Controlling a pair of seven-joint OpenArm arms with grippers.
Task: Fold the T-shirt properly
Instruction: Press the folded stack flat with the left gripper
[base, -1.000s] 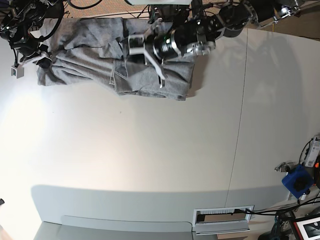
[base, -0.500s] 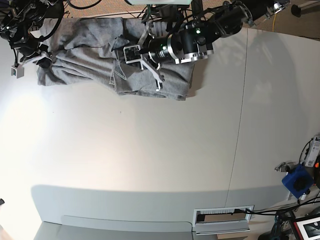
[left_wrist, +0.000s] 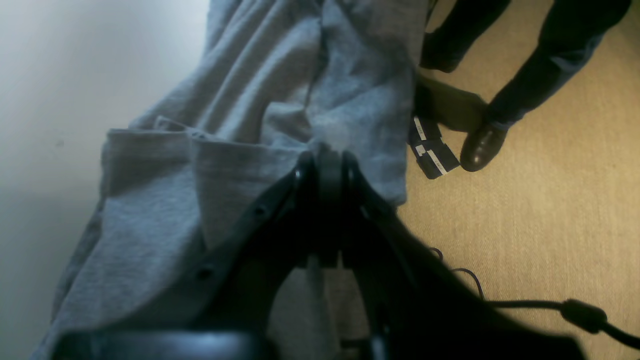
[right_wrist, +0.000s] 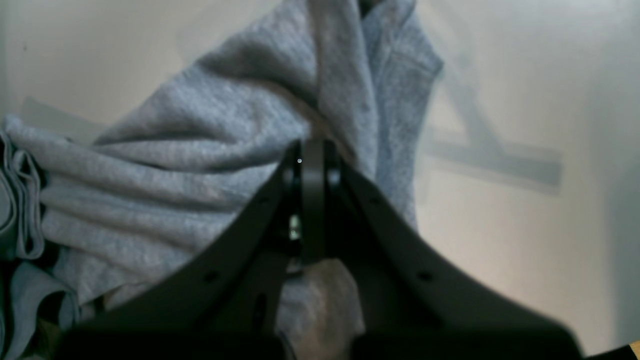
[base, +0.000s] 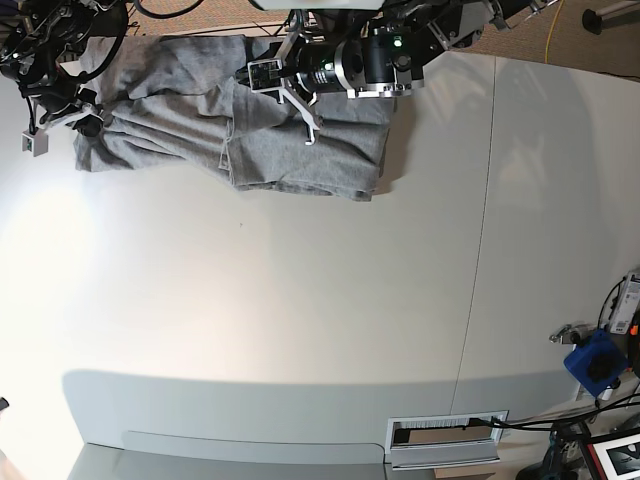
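Pale white table (base: 300, 300), beige carpet floor (left_wrist: 550, 200) beyond its edge.

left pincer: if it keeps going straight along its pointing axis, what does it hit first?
Most likely the T-shirt: the left pincer points into its grey folds, tips still well above the fabric. Depth is unclear.

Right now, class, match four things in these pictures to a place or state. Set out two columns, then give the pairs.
1 heather-grey cotton T-shirt
2 smooth white table
3 small blue boxy device
4 black leather shoe

A on the tan carpet
B at the base view's right edge
C bunched along the table's edge
D carries the T-shirt

Pairs: 1-C, 2-D, 3-B, 4-A
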